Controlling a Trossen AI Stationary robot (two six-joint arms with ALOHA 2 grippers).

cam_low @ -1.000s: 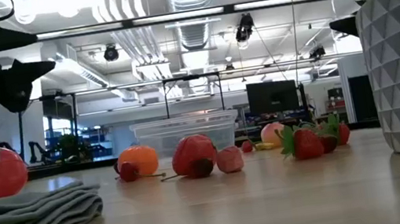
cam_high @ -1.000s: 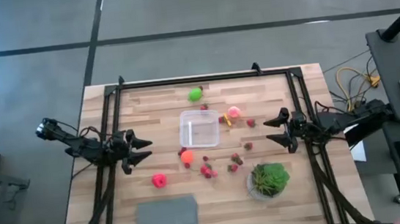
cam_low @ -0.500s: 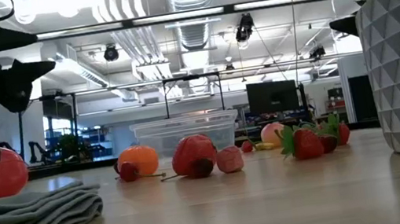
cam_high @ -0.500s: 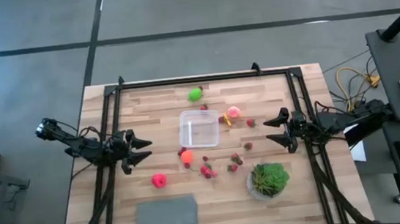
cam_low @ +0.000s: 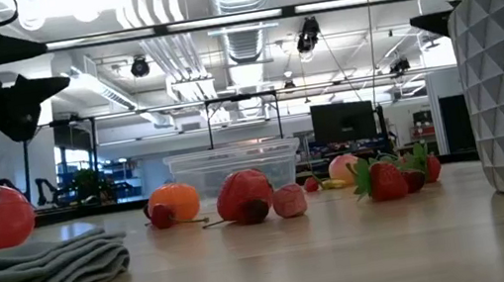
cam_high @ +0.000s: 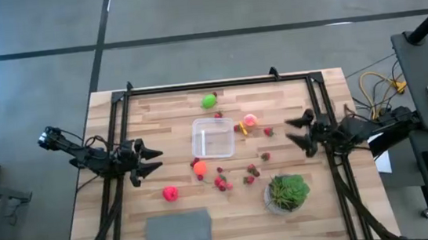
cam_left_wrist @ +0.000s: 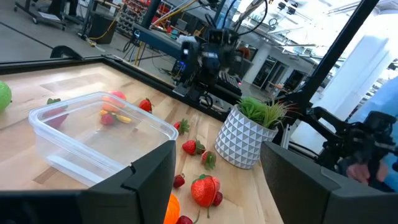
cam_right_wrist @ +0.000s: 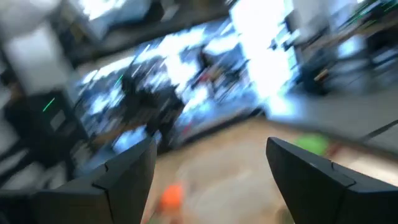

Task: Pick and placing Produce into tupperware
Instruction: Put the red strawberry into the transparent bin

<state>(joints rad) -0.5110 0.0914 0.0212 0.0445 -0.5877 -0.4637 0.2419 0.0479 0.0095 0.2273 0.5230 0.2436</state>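
Only my right gripper [cam_high: 300,130] has shifted from a second ago, swinging slightly toward the far side of the table while everything else lies where it was. My small clear squarish plastic tupperware box [cam_high: 213,136] sits near the middle of the wooden table [cam_high: 159,121], and seems empty so far. Around it the toy produce lies scattered: a lime-green round fruit [cam_high: 209,101] beyond it, a pink-peach round fruit [cam_high: 250,120] just beside its right edge, an orange round fruit [cam_high: 200,168] at its near corner, a red round fruit [cam_high: 171,193] farther toward me, and several tiny red strawberries [cam_high: 222,183] loose between the box and a leafy green plant in a white faceted pot [cam_high: 288,192]. A flat grey folded cloth mat [cam_high: 178,229] lies at the near edge. My right gripper's fingers stand apart, holding nothing, likely readying for the nearby peach or strawberries. My left gripper [cam_high: 152,159] waits left of the box, fingers also apart and empty.
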